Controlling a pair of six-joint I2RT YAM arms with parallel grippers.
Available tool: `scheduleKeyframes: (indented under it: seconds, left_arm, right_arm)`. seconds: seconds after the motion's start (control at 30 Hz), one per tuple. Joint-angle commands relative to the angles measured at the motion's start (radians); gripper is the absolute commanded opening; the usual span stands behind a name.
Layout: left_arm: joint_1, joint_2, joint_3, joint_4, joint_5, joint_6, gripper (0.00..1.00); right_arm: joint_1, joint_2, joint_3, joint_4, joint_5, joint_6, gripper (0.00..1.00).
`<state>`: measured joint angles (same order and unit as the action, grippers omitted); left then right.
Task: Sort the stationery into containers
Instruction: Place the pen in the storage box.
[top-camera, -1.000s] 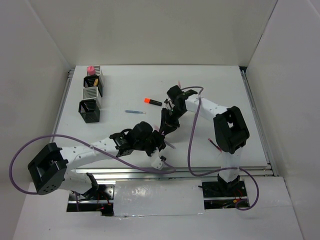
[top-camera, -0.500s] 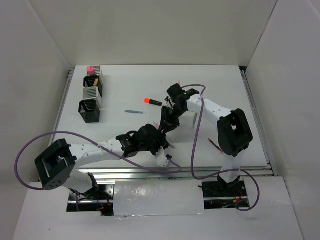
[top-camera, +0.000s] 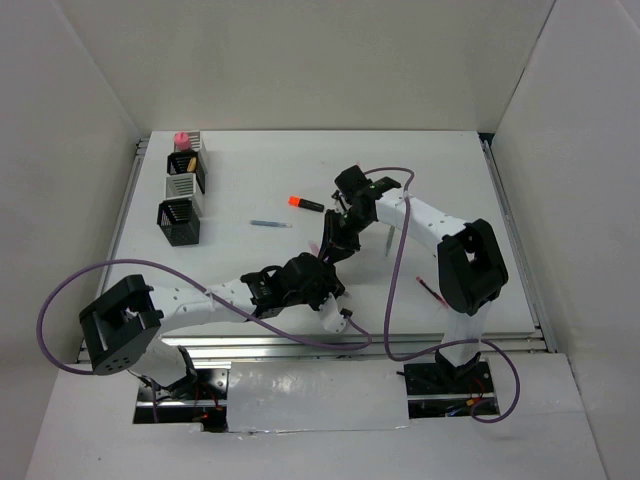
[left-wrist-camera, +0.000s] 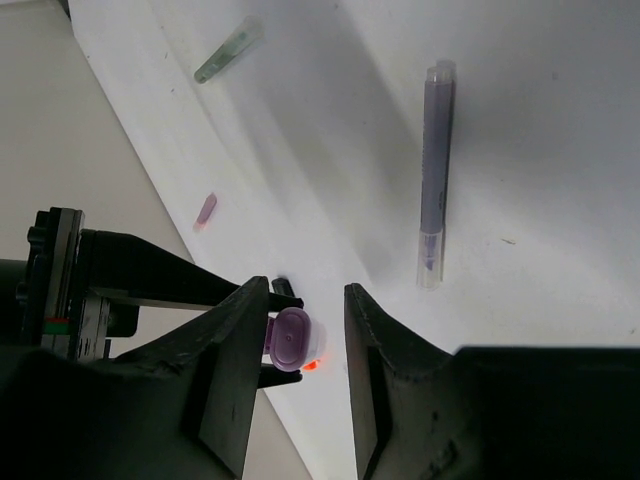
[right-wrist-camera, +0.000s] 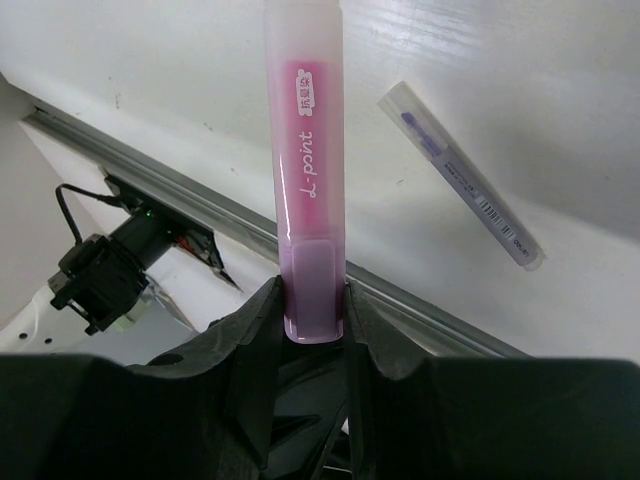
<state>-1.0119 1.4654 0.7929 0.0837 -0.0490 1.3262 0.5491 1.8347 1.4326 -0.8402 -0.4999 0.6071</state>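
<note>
Right tool (right-wrist-camera: 310, 300) is gripping the pink marker (right-wrist-camera: 308, 150), its long axis pointing at the left tool (left-wrist-camera: 303, 300), which is hovering narrowly open, nearer the containers (top-camera: 183, 190).

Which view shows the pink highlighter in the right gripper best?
Right wrist: the pink highlighter runs lengthwise up the frame, label readable, clamped in the right gripper. Left wrist shows only its end-on tip beyond the left gripper. Top external barely shows it.
</note>
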Motion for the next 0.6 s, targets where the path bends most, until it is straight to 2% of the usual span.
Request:
scheduleKeyframes:
  seconds: [0.0,0.37,0.57]
  left_arm:
    - [-0.004,0.012,0.02,0.1,-0.083,-0.028,0.48]
    - [-0.017,0.044,0.02,0.116,-0.201,-0.05,0.42]
    - [-0.019,0.027,0.005,0.097,-0.213,-0.055,0.31]
  right_arm:
    - [0.008,-0.063,-0.008,-0.002,-0.016,0.016,0.0]
    - [0.006,-0.084,-0.018,0.006,-0.022,0.014,0.0]
    - [0.009,-0.092,-0.028,0.007,-0.02,0.014,0.0]
